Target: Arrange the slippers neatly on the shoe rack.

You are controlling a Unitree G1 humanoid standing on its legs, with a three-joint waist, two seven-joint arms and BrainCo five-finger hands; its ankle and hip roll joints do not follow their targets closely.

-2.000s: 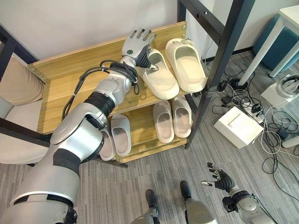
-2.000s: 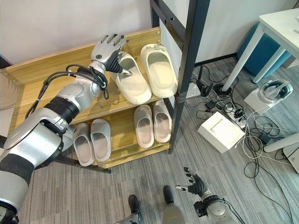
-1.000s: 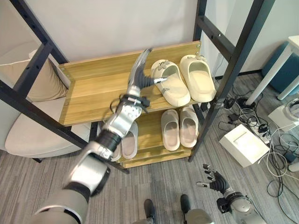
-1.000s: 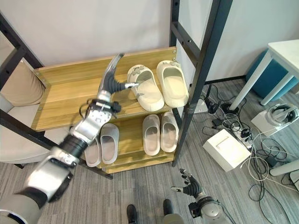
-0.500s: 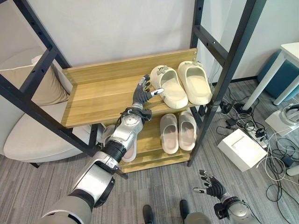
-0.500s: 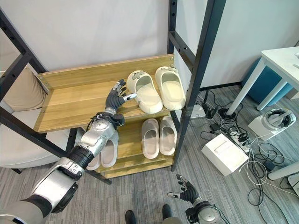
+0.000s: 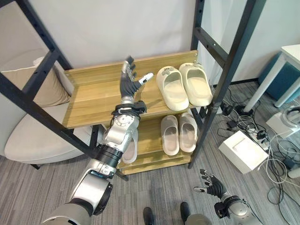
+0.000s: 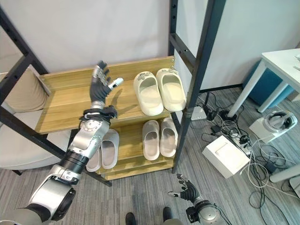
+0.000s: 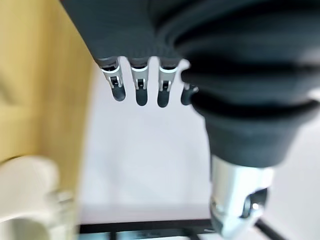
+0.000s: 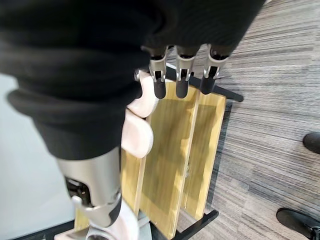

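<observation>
Left hand (image 7: 127,83) raised open above the rack (image 7: 89,93)
2 cream slippers (image 7: 183,86) sit side by side on its upper shelf; right hand (image 7: 209,183) hangs open low

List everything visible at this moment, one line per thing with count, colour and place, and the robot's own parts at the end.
Shoe rack: one, light wood shelves, black metal posts, against the wall.
Cream slippers: two, side by side, right end of the upper shelf.
Pale slippers: two, lower shelf, right.
Pale slippers: two, lower shelf, left, partly behind the arm.
Chair: one, beige, cushioned, left of the rack.
White box: one, floor, right.
Cables: black and white tangle, floor, right.
Left hand: open, raised over the upper shelf.
Right hand: open, low near the floor.
</observation>
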